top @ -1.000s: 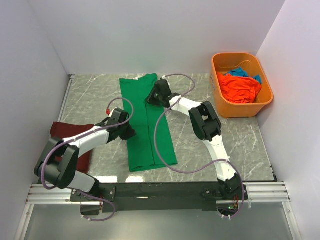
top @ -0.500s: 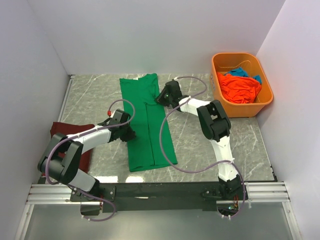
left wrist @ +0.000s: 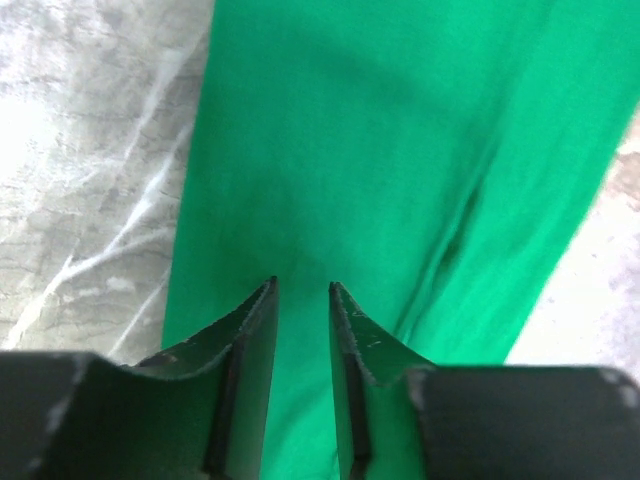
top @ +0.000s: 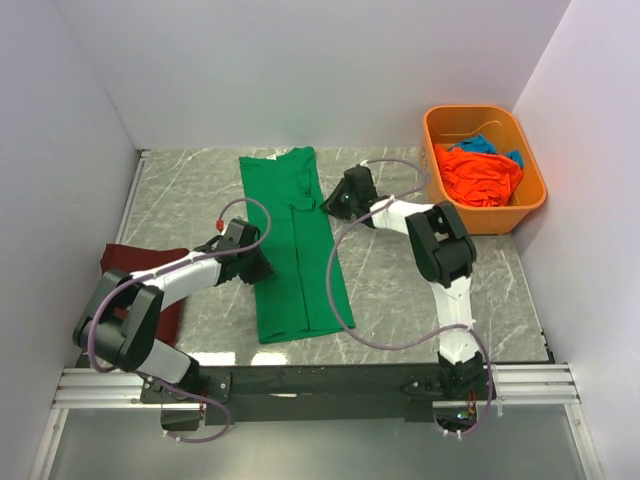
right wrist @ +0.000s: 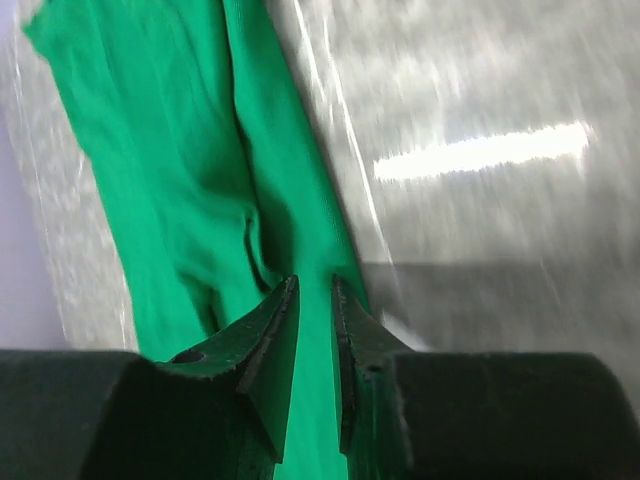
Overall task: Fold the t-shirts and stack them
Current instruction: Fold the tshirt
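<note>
Garment position: the green t-shirt (top: 292,285) lies flat on the marble table (top: 420,290), left of centre. It is folded lengthwise into a long narrow strip that runs from the back wall toward the arm bases.

The left gripper (left wrist: 302,288) sits low over the strip's left edge, about midway along. Its fingers stand slightly parted with no cloth between them. The right gripper (right wrist: 315,282) sits at the strip's right edge, nearer the far end. Its fingers are also parted by a narrow gap and grasp nothing.

A maroon t-shirt (top: 140,262) lies at the table's left edge, partly under the left arm (top: 170,280). The orange tub (top: 432,160) in the far right corner holds an orange t-shirt (top: 478,175) and a blue t-shirt (top: 480,143).
</note>
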